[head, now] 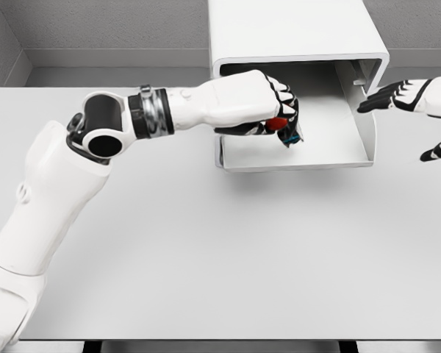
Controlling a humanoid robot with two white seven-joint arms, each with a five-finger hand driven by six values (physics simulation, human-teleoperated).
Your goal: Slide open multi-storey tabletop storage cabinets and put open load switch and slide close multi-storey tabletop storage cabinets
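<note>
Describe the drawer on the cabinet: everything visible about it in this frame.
The drawer is a plain white tray, smooth and matte, pulled out of the white cabinet toward the robot, so it stands open. Its flat floor is bare, with a low front lip and a taller right side wall. It sits on the table at the rear centre. The left hand, shut on a small red and teal switch, hovers over its left part. The right hand is by its right wall; contact is unclear.

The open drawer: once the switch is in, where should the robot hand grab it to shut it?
Probably the drawer front lip, pushed from the near side toward the cabinet: the tray juts toward the camera. The left robot hand holds the switch; the right robot hand hovers open beside it.
</note>
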